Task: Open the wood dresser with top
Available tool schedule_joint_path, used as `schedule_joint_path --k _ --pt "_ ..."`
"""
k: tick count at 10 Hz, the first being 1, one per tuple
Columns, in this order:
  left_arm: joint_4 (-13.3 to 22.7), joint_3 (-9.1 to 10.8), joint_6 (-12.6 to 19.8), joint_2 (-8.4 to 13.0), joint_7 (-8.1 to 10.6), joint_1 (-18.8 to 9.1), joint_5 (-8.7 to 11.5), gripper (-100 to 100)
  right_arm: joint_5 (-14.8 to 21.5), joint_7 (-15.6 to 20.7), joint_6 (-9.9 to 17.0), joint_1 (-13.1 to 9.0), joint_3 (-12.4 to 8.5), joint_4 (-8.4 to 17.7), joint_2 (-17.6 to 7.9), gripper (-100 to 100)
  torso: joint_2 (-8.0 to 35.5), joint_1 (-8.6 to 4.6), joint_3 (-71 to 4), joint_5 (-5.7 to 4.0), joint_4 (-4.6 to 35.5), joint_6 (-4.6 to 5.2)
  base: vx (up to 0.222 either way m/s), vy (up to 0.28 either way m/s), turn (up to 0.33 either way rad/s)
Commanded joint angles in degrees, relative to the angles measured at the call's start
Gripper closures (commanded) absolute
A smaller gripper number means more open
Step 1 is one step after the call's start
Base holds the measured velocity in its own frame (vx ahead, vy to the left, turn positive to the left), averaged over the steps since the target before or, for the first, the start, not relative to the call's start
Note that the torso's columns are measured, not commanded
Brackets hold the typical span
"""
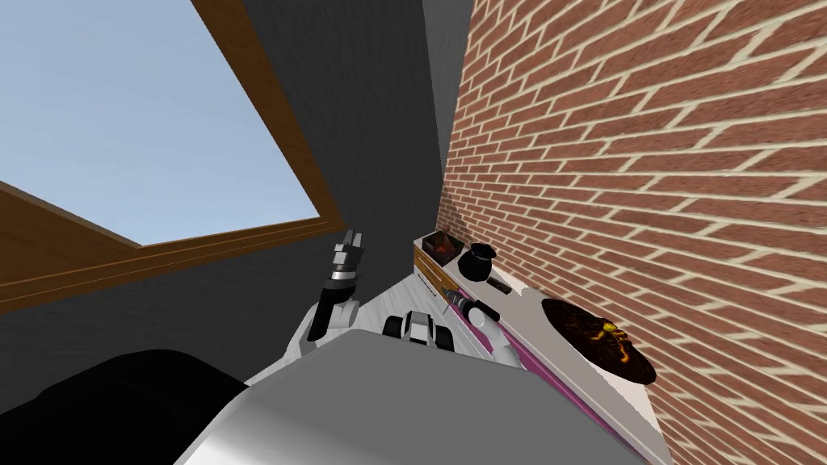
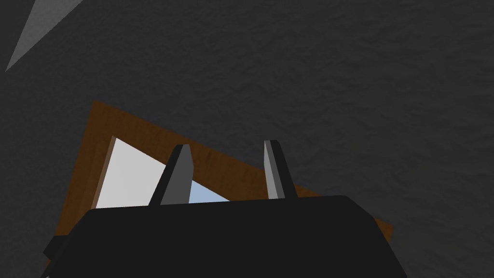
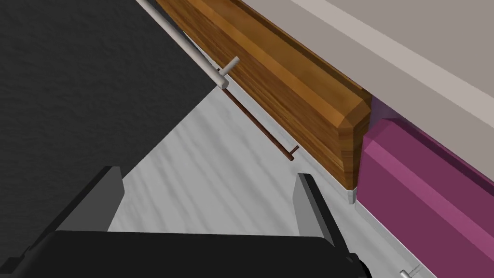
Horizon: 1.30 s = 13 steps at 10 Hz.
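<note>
Dresser (image 1: 428,270) of brown wood at the far end of a long unit along the brick wall (image 1: 646,161), close to the corner with a dark grey wall (image 3: 72,96). Just beside it, on the near side, a purple cabinet (image 1: 557,379), touching the dresser's side. Over both, one light grey table (image 1: 549,339).

On the table, above the dresser: a dark box (image 1: 438,242) with something red inside, then a black vase (image 1: 476,260) just beside it. Nearer, above the purple cabinet, a round dark plate (image 1: 598,339) with an orange pattern.

Right tool (image 1: 449,297) low, in front of the dresser, pointing toward its front. In the right wrist view, right tool (image 3: 207,193) spread wide, holding nothing, over the pale grey floor (image 3: 212,154). Ahead of it, not touching: dresser front (image 3: 289,82), shut, with a grey bar handle (image 3: 202,62) standing off the wood on a short post, and lower a thin brown handle (image 3: 260,125). Both handles apart from the fingers. Purple cabinet (image 3: 424,183) next to the dresser's corner, table (image 3: 410,53) above.

Left tool (image 1: 352,236) raised, well apart from the dresser, on the other side of the body. In the left wrist view, left tool (image 2: 226,159) with only a narrow gap between the fingers, holding nothing.
</note>
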Motion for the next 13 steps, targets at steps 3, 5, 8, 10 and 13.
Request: schedule_joint_path --k 3,5,8,10,13 --pt "0.0 0.0 0.0 0.0 0.0 0.0 0.0 0 -4.3 -7.4 5.0 -2.6 -0.5 5.0 -1.2 -100 0.0 -0.02 0.0 0.0 0.0 0.0 0.068 0.022 -0.014" --pt "0.0 0.0 0.0 0.0 0.0 0.0 0.0 0 -6.0 -10.3 6.6 -3.6 -0.7 7.1 -1.6 -100 0.0 0.0 0.0 0.0 0.0 0.0 0.058 0.022 -0.009" --pt "0.0 0.0 0.0 0.0 0.0 0.0 0.0 0 -7.5 -13.2 8.0 -4.6 -0.9 9.1 -2.0 -100 0.0 -0.01 0.0 0.0 0.0 0.0 0.061 0.018 -0.007" --pt "0.0 0.0 0.0 0.0 0.0 0.0 0.0 0 -9.0 -15.4 9.3 -5.5 -1.0 11.0 -2.4 -100 0.0 0.02 0.0 0.01 0.0 0.0 0.059 0.025 -0.007" --pt "0.0 0.0 0.0 0.0 0.0 0.0 0.0 0 -12.6 -20.8 12.5 -7.9 -1.6 15.8 -3.4 -100 -0.1 0.0 0.0 0.0 0.0 0.0 0.085 0.022 -0.006"
